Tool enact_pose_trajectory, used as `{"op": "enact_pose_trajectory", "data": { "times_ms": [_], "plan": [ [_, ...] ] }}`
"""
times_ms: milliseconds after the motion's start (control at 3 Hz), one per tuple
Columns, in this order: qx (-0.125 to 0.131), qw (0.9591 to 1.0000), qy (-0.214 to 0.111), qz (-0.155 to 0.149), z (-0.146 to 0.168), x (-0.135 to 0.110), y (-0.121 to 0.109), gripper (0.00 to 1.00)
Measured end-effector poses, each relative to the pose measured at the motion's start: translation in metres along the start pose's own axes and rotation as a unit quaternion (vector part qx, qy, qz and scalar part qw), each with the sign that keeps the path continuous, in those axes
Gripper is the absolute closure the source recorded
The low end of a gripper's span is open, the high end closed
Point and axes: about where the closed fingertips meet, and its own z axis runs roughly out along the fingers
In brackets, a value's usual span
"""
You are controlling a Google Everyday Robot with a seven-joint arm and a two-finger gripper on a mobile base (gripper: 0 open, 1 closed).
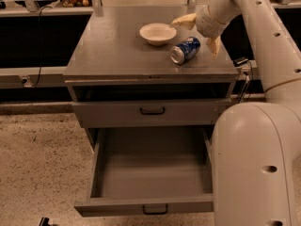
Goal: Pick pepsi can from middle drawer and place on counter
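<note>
The pepsi can (185, 50) lies on its side on the counter (113, 41), just right of the off-white bowl (157, 33), its silver end facing the front. My gripper (198, 33) hangs just behind and above the can with its pale fingers (184, 21) spread wide, and it holds nothing. The middle drawer (150, 173) is pulled out below, and its deep tray is empty.
A shut drawer front with a black curved handle (152, 110) sits above the open drawer. My white arm and base (254, 164) fill the right side, close to the open drawer's right edge. A pale ledge with metal posts (56, 8) runs behind the cabinet.
</note>
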Motion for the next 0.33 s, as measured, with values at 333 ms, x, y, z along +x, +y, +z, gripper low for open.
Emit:
{"op": "enact_pose_trajectory", "data": {
  "times_ms": [333],
  "plan": [
    [0.0,1.0,0.005,-0.005,-0.0037,0.0005,-0.0022,0.0]
  ]
}}
